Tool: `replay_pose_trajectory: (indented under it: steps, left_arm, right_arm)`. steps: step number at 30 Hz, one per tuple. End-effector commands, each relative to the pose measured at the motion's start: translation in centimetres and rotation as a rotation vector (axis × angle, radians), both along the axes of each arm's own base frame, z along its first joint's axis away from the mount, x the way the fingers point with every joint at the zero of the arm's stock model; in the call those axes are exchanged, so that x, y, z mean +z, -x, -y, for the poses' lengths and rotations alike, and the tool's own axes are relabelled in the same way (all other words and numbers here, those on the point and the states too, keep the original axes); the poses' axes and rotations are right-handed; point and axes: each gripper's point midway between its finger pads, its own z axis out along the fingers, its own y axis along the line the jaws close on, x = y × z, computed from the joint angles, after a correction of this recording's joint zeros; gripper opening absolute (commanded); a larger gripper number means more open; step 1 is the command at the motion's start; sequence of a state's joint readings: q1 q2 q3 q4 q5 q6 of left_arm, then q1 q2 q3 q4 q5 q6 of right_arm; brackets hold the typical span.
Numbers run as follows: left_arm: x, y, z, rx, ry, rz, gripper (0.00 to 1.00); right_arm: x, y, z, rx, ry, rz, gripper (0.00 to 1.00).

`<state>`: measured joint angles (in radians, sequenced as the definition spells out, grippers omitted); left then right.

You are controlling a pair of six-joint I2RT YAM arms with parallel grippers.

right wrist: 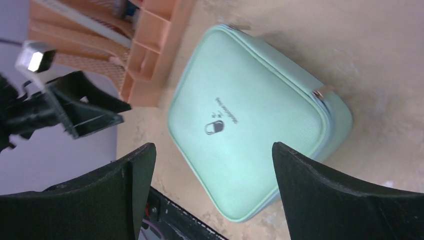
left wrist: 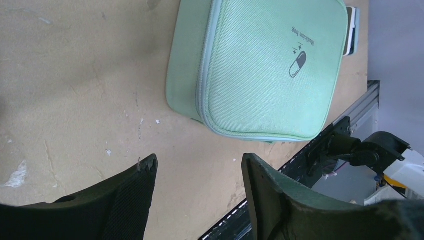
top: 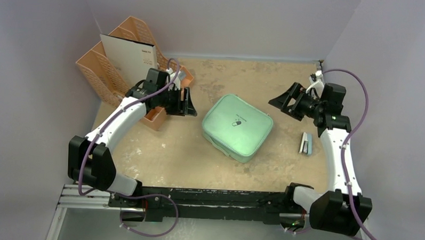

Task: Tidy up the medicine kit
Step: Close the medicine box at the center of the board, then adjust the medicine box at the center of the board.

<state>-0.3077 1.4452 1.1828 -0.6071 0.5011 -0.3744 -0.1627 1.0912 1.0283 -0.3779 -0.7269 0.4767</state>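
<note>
The medicine kit (top: 237, 128) is a mint-green zippered case lying closed in the middle of the table, with a small dark pill logo on top. It also shows in the left wrist view as the medicine kit (left wrist: 260, 70) and in the right wrist view as the medicine kit (right wrist: 250, 130). My left gripper (top: 188, 102) hovers to the kit's left, beside the organizer, open and empty (left wrist: 200, 165). My right gripper (top: 283, 101) hangs to the kit's right, open wide with nothing between its fingers (right wrist: 212, 155).
A peach plastic desk organizer (top: 119, 63) holding a white sheet stands at the back left, also visible as the organizer (right wrist: 140, 55). A small flat white-and-grey item (top: 305, 143) lies on the table right of the kit. Grey walls close in on three sides.
</note>
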Motion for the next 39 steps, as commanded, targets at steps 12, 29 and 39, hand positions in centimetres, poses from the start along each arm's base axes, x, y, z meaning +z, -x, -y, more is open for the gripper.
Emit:
replay_pose_trajectory:
  steps: [12, 29, 39]
  left_arm:
    - [-1.0, 0.5, 0.6, 0.008, 0.057, -0.045, 0.63]
    - [-1.7, 1.6, 4.8, -0.034, 0.141, -0.083, 0.63]
    - [0.0, -2.5, 3.6, -0.013, 0.006, -0.029, 0.73]
  right_arm:
    - [-12.3, -0.4, 0.8, -0.104, 0.052, -0.373, 0.72]
    - [-14.6, 0.5, -0.6, -0.023, 0.202, -0.395, 0.56]
    - [-13.1, -3.4, -1.0, -0.011, 0.173, -0.339, 0.61]
